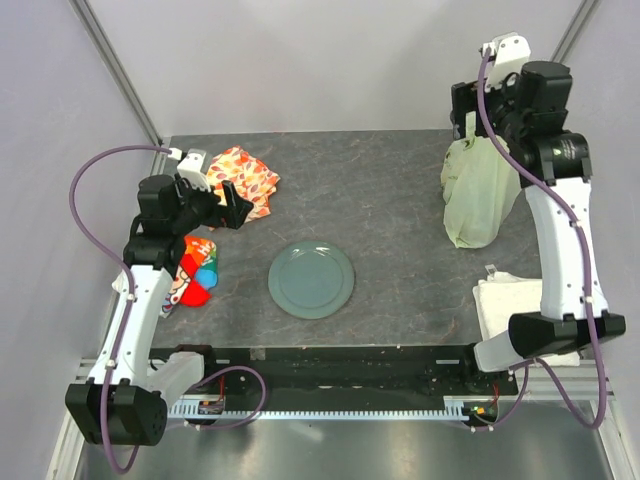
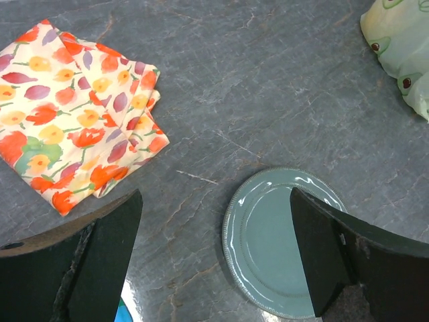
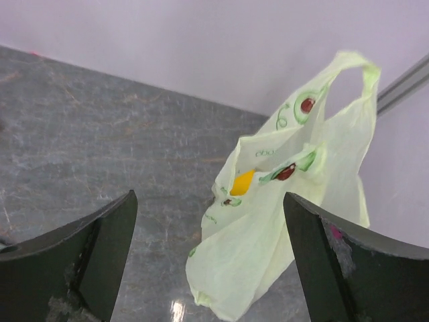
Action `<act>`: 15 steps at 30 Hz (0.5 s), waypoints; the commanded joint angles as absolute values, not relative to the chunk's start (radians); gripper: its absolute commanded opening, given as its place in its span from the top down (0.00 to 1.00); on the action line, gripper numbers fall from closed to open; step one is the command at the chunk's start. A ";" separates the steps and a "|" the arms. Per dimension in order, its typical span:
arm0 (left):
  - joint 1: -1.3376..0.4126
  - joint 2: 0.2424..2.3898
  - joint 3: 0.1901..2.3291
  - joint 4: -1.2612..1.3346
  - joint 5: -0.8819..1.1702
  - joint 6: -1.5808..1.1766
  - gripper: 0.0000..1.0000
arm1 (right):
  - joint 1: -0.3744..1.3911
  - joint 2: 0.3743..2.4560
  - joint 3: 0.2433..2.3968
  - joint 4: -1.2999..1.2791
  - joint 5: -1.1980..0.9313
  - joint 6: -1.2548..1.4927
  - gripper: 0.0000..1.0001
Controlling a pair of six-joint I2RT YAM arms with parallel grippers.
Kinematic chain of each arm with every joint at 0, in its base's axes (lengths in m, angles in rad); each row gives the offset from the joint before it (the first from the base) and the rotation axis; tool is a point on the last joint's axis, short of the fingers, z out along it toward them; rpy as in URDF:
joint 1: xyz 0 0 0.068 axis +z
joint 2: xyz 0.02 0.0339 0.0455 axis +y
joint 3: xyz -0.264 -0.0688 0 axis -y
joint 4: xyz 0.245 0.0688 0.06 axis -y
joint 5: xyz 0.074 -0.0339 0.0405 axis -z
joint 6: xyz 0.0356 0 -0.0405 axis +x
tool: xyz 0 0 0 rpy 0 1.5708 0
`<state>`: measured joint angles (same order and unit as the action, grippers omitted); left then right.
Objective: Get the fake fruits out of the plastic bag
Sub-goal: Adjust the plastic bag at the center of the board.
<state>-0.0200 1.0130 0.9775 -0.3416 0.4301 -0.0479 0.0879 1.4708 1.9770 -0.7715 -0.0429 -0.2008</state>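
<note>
Plastic bag [image 3: 255, 235] sits beyond right gripper's [image 3: 209, 196] spread jaws, apparently untouched.

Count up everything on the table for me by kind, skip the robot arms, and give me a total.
Plastic bag: 1
Plate: 1
Patterned cloth: 1
White towel pile: 1
Red-and-blue printed cloth: 1 (partly hidden by the arm)
Yellow fruit showing in the bag's mouth: 1
Total: 6
</note>
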 commanded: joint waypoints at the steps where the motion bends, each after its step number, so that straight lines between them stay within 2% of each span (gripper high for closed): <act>1: -0.026 0.989 0.993 -0.328 0.468 -0.072 0.02 | 0.089 1.505 1.933 -0.749 0.095 -0.123 0.02; 3: -0.026 0.988 0.986 -0.324 0.468 -0.084 0.03 | 0.089 1.516 1.908 -0.726 0.217 -0.094 0.02; 9: -0.026 1.006 0.976 -0.290 0.512 -0.110 0.04 | 0.087 1.566 1.910 -0.663 0.353 -0.063 0.02; 12: -0.083 1.090 0.994 -0.313 0.638 -0.052 0.09 | 0.089 1.609 1.948 -0.661 0.400 -0.060 0.02; 13: -0.153 1.121 1.024 -0.345 0.658 0.039 0.10 | 0.087 1.618 1.956 -0.660 0.426 -0.070 0.02; 15: -0.216 1.213 1.042 -0.444 0.638 0.118 0.18 | 0.084 1.644 1.968 -0.649 0.457 -0.084 0.02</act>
<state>-0.0967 1.0897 0.9897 -0.3305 0.5465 -0.0357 0.0879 1.5986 1.9087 -0.6983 0.3260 -0.0906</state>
